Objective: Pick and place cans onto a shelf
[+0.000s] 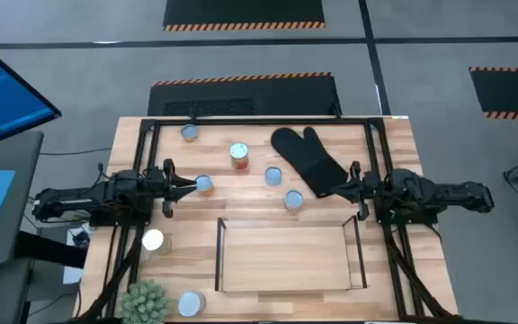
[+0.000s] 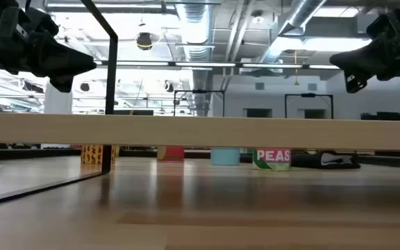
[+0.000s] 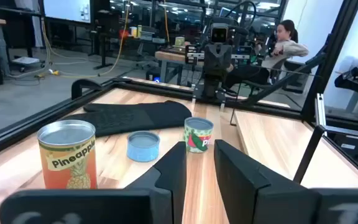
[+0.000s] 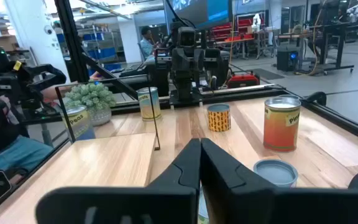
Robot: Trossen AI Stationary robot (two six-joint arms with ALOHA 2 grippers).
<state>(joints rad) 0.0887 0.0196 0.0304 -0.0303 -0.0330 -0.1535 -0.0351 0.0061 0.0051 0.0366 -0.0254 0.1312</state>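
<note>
Several cans stand on their bases on the wood table: a pineapple can [image 1: 239, 155] [image 3: 67, 155], a flat blue tin [image 1: 273, 175] [image 3: 143, 147], a peas can [image 1: 293, 200] [image 3: 198, 135], one [image 1: 190, 133] at the far side, and two [image 1: 153, 240] [image 1: 192, 303] at the near left. Another can [image 1: 204, 184] sits just off my left gripper's tips. The shelf [image 1: 286, 256] stands at the near middle. My left gripper [image 1: 185, 186] [image 3: 199, 165] is open, raised above the table and holds nothing. My right gripper [image 1: 345, 189] [image 4: 200, 152] is shut and empty, raised by the mitt's cuff.
A black oven mitt [image 1: 308, 160] lies at the far middle. A small green plant [image 1: 145, 301] stands at the near left corner. A black outer frame [image 1: 259, 121] rings the table. A person [image 3: 284, 43] sits beyond the table's right side.
</note>
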